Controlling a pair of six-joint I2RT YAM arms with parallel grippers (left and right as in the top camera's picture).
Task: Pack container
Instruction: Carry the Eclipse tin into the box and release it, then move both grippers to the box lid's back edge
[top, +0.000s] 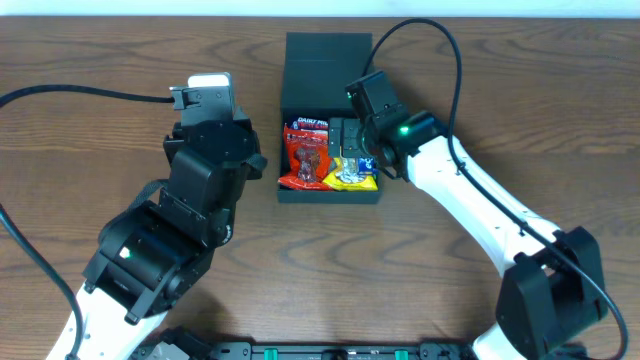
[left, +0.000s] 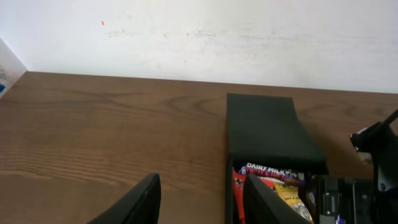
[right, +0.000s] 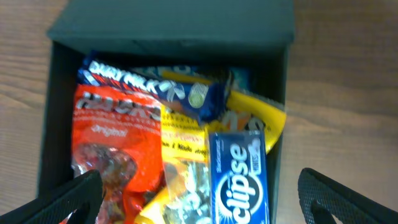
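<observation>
The dark teal-green container (top: 330, 195) stands open at the table's middle, its flap lid (top: 327, 70) folded back. Inside lie a red snack bag (top: 305, 155), a yellow packet (top: 352, 178), a Dairy Milk bar (right: 143, 81) and a blue Eclipse pack (right: 239, 177). My right gripper (right: 199, 199) hangs open over the container's contents, holding nothing; it also shows in the overhead view (top: 352, 140). My left gripper (left: 202, 199) is open and empty, just left of the container (left: 267, 134), with one finger by its left wall.
The wooden table (top: 100, 50) runs out on all sides of the container. A white wall (left: 199, 31) stands behind the table's far edge. The right arm's cable (top: 440, 45) loops over the back right.
</observation>
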